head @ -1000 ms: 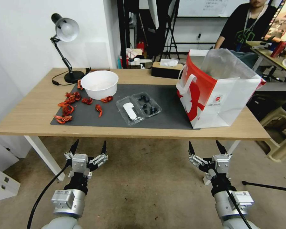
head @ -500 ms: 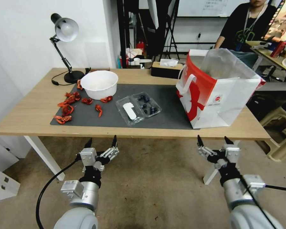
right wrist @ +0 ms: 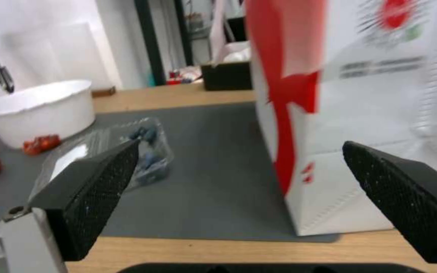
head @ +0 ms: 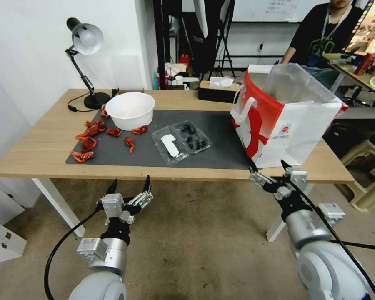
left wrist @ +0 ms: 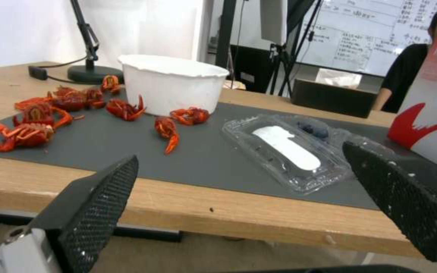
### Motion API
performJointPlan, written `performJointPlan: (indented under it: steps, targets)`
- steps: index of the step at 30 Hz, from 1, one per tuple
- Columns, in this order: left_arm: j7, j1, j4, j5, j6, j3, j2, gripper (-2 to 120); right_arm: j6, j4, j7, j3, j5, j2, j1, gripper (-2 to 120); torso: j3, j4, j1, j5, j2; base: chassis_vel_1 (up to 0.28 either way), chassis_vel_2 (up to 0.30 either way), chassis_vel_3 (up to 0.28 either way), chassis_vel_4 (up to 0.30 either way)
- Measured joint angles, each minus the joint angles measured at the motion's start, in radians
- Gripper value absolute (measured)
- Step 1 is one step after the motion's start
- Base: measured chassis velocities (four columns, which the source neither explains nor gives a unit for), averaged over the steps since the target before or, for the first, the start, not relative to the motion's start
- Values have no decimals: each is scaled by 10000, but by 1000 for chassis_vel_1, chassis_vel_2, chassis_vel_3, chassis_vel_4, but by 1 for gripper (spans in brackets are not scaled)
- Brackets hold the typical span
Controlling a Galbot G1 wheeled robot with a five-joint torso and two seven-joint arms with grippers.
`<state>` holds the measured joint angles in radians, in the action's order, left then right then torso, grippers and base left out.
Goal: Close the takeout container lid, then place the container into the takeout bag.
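Both grippers, left gripper and right gripper, hover spread at the table's near edge. Clear hinged plastic takeout container lies open on the mat: likely light, flimsy, crushable. Lift the labelled lid by its free edge.

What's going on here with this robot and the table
Nothing is being held. The takeout container lies open on the dark mat, its lid folded flat beside the blueberry half. The takeout bag stands open at the mat's right end. The left gripper is open below the table's front edge; the right gripper is open at that edge, near the bag.
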<state>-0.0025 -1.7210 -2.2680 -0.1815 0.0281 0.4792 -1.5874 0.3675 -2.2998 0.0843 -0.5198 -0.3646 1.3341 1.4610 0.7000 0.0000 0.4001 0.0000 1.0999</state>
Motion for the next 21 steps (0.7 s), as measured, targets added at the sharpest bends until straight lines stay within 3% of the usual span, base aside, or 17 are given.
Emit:
performJointPlan:
  steps: [12,21]
  targets:
    - [3,-96,9,98,-109,143,-204,100,168,2201,1788,2306,-914,-1180,-2909,100,-1,0,-2,-1,0,0,0,0,0]
    - [-15,-128,90,135,-187,226,-206,100,630,3839,3320,3812,-2078,-1409,-5254,100,0,1,-1,0,-1,0,0,0,0]
